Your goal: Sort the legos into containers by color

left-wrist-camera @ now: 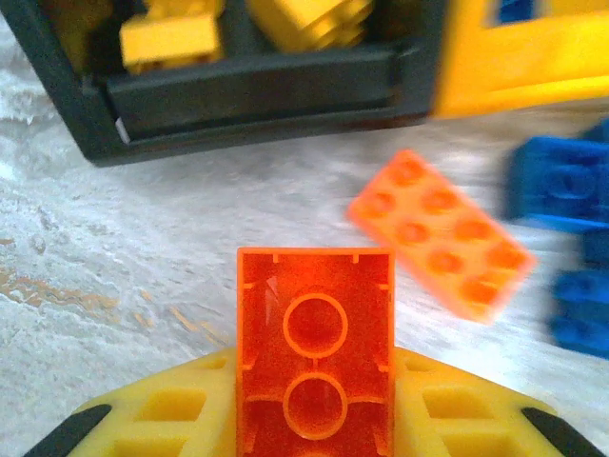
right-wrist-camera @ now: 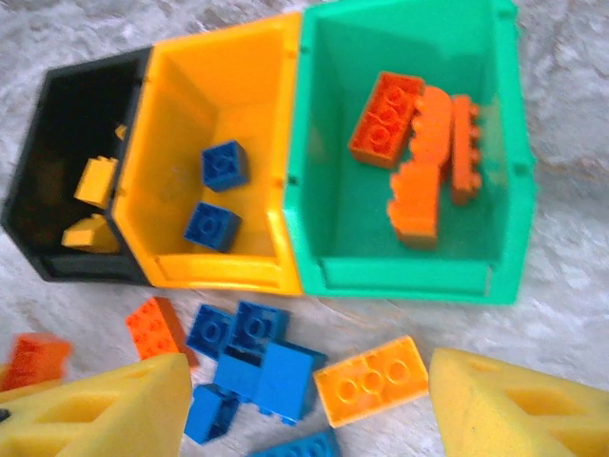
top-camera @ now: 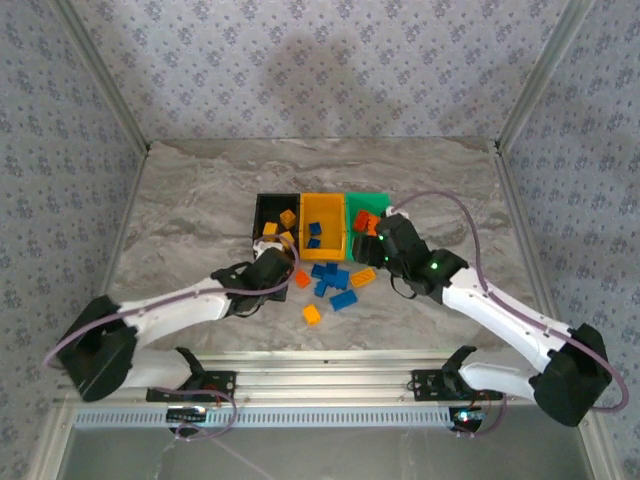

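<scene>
1. Legos lie scattered in the top view on the marble-patterned table, just in front of three bins that touch in a row: black bin, yellow-orange bin and green bin. I judge each brick light, rigid and slick, so it is best pinched across its flat side walls, not its studs. My left gripper sits at the black bin's near corner. My right gripper hangs over the green bin's near edge.

2. Left wrist view: my left jaws are closed on a red-orange brick, which is squeezed across its narrow width between my yellow fingers. Its hollow underside with two round tubes faces the lens. The black bin's front wall is ahead, with yellow bricks inside. An eight-stud orange brick lies flat on the table, with blurred blue bricks beside it.

3. Right wrist view: my right jaws stand wide apart and hold nothing, fingers flanking the loose pile. A yellow-orange brick and a blue cluster lie between them. The smooth-walled bins are glossy plastic. Green holds red-orange pieces, yellow-orange holds two blue ones, and black holds yellow ones. By that pattern, I judge my held brick belongs in green.
</scene>
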Available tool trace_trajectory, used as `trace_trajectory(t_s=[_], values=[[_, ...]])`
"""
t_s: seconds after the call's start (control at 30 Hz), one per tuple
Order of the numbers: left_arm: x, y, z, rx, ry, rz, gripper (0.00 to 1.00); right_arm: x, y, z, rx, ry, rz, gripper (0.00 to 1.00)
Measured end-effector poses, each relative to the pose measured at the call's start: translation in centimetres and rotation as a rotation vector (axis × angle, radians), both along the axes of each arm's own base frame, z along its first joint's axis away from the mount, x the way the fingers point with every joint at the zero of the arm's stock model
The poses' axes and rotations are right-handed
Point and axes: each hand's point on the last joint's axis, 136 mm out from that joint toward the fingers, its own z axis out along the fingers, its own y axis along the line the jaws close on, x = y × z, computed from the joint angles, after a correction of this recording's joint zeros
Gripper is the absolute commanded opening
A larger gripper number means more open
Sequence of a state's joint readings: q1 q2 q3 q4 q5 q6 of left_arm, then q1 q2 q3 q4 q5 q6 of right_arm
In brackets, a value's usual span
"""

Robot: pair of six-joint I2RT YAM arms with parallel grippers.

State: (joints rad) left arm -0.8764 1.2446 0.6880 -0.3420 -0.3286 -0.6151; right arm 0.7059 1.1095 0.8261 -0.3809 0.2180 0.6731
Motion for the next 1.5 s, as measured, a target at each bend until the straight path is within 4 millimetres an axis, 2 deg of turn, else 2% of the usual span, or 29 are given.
trace_trajectory(t_s=[0.07, 0.17, 0.23, 0.33, 0.43, 0.57, 0.67, 0.77, 0.83, 0.97, 1.1, 1.2, 1.33, 1.37, 1.4, 1.5], values=[[0.0, -1.2, 2.5, -0.049, -0.027, -0.024, 0.29, -0.5, -1.0, -0.9, 0.003, 0.008, -0.027, 0.69], [1.3, -3.6, 6.1, -0.122, -0.062, -0.044, 0.29, -1.1, -2.5, -2.0, 0.01, 0.021, -0.075, 0.69], [2.5, -5.8, 7.9, -0.151, -0.07, -0.061, 0.29, -1.4, -3.2, -2.5, 0.016, 0.027, -0.097, 0.69], [5.1, -10.2, 9.4, -0.191, -0.069, -0.103, 0.28, -1.8, -3.8, -2.7, 0.025, 0.031, -0.117, 0.69], [7.4, -14.0, 9.3, -0.197, -0.056, -0.139, 0.28, -2.2, -4.2, -2.5, 0.039, 0.027, -0.125, 0.69], [10.1, -18.3, 8.0, -0.181, -0.032, -0.177, 0.27, -3.0, -4.8, -2.5, 0.053, 0.025, -0.136, 0.69], [11.8, -20.5, 7.0, -0.165, -0.021, -0.193, 0.27, -3.5, -5.3, -3.1, 0.05, 0.038, -0.145, 0.69], [13.3, -21.9, 5.9, -0.148, -0.003, -0.192, 0.29, -3.8, -5.5, -3.6, 0.044, 0.052, -0.147, 0.69], [14.1, -22.3, 5.3, -0.139, 0.007, -0.187, 0.34, -3.8, -5.5, -3.6, 0.046, 0.051, -0.145, 0.69], [15.1, -22.7, 4.2, -0.133, 0.033, -0.174, 0.55, -3.9, -5.3, -3.4, 0.057, 0.05, -0.137, 0.69], [14.9, -22.7, 4.0, -0.139, 0.055, -0.173, 0.72, -4.0, -5.2, -3.4, 0.061, 0.054, -0.131, 0.7], [14.7, -22.9, 4.4, -0.153, 0.056, -0.176, 0.81, -4.0, -5.1, -3.4, 0.065, 0.057, -0.126, 0.7], [13.5, -21.9, 6.4, -0.194, 0.039, -0.18, 0.9, -4.1, -4.7, -3.5, 0.072, 0.066, -0.111, 0.7], [12.9, -21.2, 7.4, -0.213, 0.029, -0.18, 0.92, -4.1, -4.5, -3.6, 0.071, 0.07, -0.104, 0.7], [12.2, -20.5, 8.4, -0.229, 0.017, -0.179, 0.99, -4.2, -4.2, -3.9, 0.067, 0.078, -0.095, 0.71], [10.0, -17.9, 12.0, -0.296, -0.037, -0.178, 1.0, -4.4, -3.0, -4.7, 0.048, 0.103, -0.055, 0.71]])
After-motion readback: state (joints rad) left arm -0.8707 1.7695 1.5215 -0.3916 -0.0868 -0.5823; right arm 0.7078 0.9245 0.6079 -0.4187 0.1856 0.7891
